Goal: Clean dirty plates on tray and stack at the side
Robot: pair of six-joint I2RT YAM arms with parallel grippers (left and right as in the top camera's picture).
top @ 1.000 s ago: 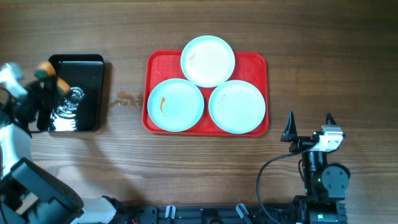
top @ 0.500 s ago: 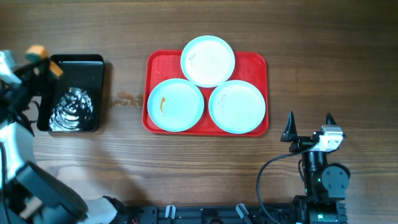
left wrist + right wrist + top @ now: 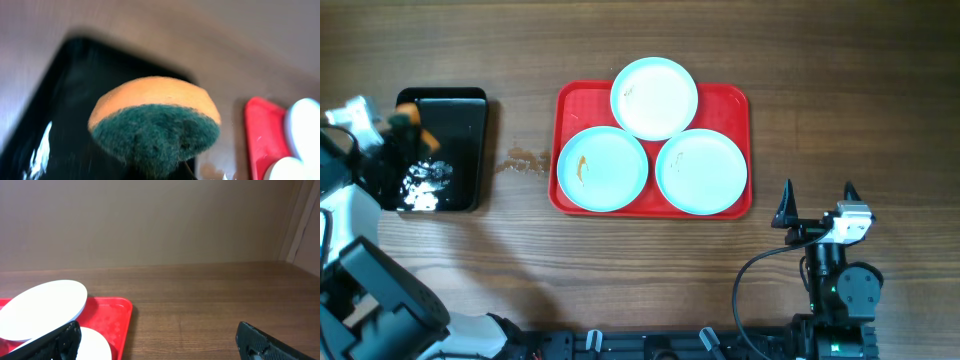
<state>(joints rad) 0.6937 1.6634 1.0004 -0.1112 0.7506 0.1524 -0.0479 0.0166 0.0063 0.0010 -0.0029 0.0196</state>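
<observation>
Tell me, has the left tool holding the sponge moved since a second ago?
Yes. The left tool, shut on the sponge, swung out past the black tray's top-left corner and has come back over the tray's left edge, near where it started.

Three plates [image 3: 654,97] lie on the tray [image 3: 568,100], one behind two side by side; a smaller tray [image 3: 465,120] sits to its left.

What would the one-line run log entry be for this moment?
phase: pre-wipe | left gripper: shut on sponge, over black tray | right gripper: open, empty, beside red tray | plates: three on red tray, none stacked aside
</observation>
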